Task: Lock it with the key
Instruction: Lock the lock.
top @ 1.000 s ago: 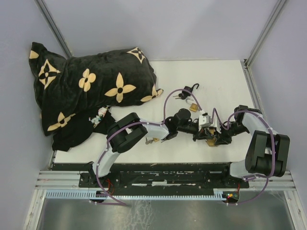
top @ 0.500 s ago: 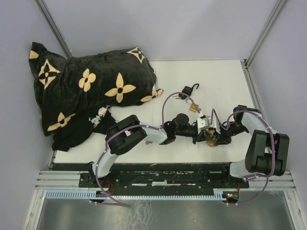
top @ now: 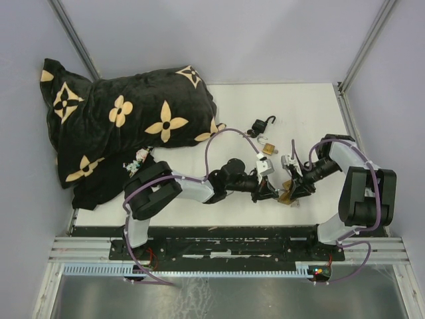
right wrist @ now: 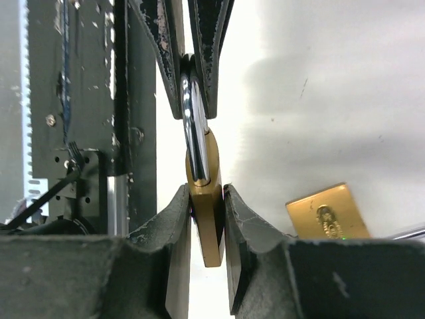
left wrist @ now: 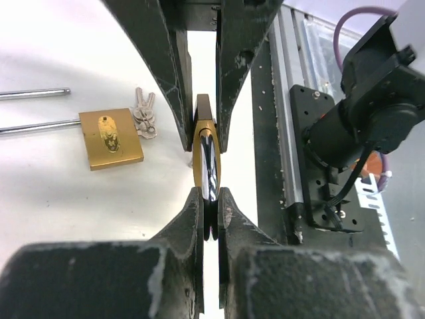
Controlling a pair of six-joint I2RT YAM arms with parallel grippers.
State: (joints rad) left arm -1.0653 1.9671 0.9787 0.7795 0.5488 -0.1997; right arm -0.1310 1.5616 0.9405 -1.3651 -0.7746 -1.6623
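Observation:
A brass padlock (top: 285, 195) with a silver shackle is held off the table between my two grippers, near the front edge. My right gripper (right wrist: 207, 196) is shut on the brass body (right wrist: 211, 226). My left gripper (left wrist: 210, 199) is shut on the shackle (right wrist: 192, 133), and the padlock (left wrist: 202, 143) shows edge-on just past its tips. In the top view the left gripper (top: 273, 192) and right gripper (top: 293, 191) face each other. No key shows in the held padlock. A second brass padlock (left wrist: 111, 138) lies flat with a bunch of keys (left wrist: 144, 119) beside it.
A black padlock (top: 260, 125) and a small brass padlock (top: 267, 149) lie behind the grippers. A black pillow with gold flowers (top: 126, 119) fills the far left. The black frame and metal rail (top: 226, 249) run along the near table edge.
Both grippers and the padlock between them have shifted a little left. The left arm has folded back leftward and the right arm has stretched out after it.

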